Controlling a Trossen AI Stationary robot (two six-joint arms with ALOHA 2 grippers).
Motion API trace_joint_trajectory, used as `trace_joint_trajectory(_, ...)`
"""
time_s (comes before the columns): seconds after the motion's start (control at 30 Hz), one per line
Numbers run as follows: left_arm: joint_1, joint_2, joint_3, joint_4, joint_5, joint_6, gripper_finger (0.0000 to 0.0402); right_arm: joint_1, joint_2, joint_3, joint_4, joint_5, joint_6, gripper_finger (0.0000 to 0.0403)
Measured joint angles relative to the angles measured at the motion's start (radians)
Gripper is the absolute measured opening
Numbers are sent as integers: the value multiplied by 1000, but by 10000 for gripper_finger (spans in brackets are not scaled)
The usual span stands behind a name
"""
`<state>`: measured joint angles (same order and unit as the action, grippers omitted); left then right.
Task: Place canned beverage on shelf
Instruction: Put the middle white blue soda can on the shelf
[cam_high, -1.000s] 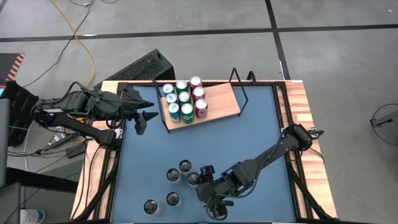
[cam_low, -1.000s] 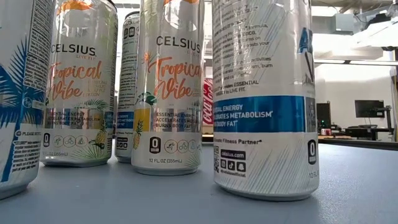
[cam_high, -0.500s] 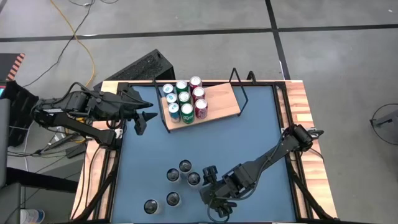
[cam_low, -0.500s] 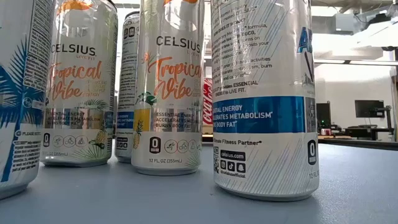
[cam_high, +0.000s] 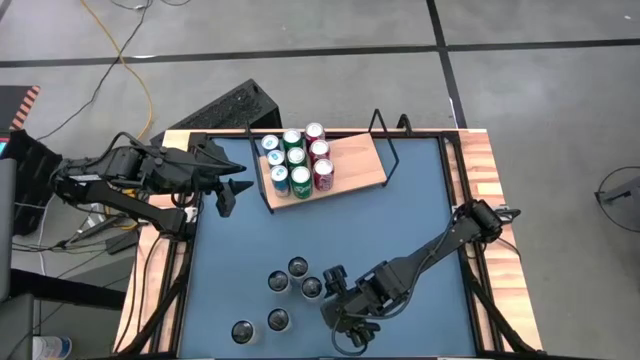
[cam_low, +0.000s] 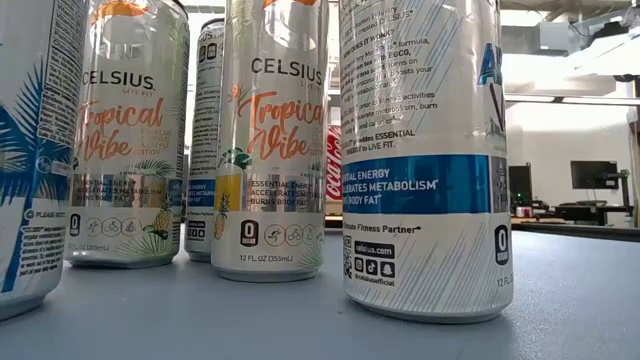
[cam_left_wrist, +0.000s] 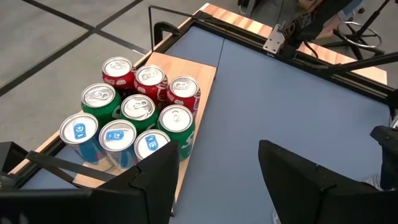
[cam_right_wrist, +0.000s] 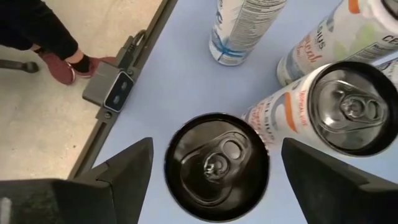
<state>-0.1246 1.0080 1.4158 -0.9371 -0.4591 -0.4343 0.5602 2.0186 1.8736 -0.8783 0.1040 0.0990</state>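
The shelf (cam_high: 345, 165), a light-wood board in a black wire frame, stands at the table's far edge. Several red, green and blue cans (cam_left_wrist: 134, 118) fill its left end. Several loose cans (cam_high: 298, 266) stand upright near the near edge. My right gripper (cam_right_wrist: 217, 142) hangs open above one black-topped can (cam_right_wrist: 217, 171), pointing steeply down with one finger on each side and clear of it. In the high view that gripper (cam_high: 350, 330) hides this can. My left gripper (cam_high: 232, 192) waits open and empty, left of the shelf.
A Tropical Vibe can (cam_right_wrist: 345, 109) stands close beside the can under my right gripper, with a white-blue can (cam_right_wrist: 239, 28) farther off. The low camera (cam_right_wrist: 112, 90) sits on the near table edge, a person's shoe (cam_right_wrist: 59, 67) beyond it. Bare blue tabletop (cam_high: 400, 210) lies mid-table.
My right gripper has rolled and tipped a little while staying in place over the near cans. The cans have kept still.
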Motion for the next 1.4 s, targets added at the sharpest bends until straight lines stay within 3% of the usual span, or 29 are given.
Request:
trace_joint_trajectory(0.33, 0, 0, 0, 1, -34, -19, 206, -6, 0, 1, -32, 0, 49, 282)
trace_joint_trajectory(0.67, 0, 0, 0, 1, -52, -27, 206, -6, -2, 2, -68, 67, 294, 210)
trace_joint_trajectory(1.2, 0, 0, 0, 1, -52, -49, 206, 62, -2, 1, -172, 314, 876, 213)
trace_joint_trajectory(1.33, 0, 0, 0, 1, -52, -49, 206, 62, -2, 2, -245, 339, 1055, 213)
trace_joint_trajectory(1.4, 0, 0, 0, 1, -52, -49, 206, 62, -5, 2, -280, 343, 1061, 213)
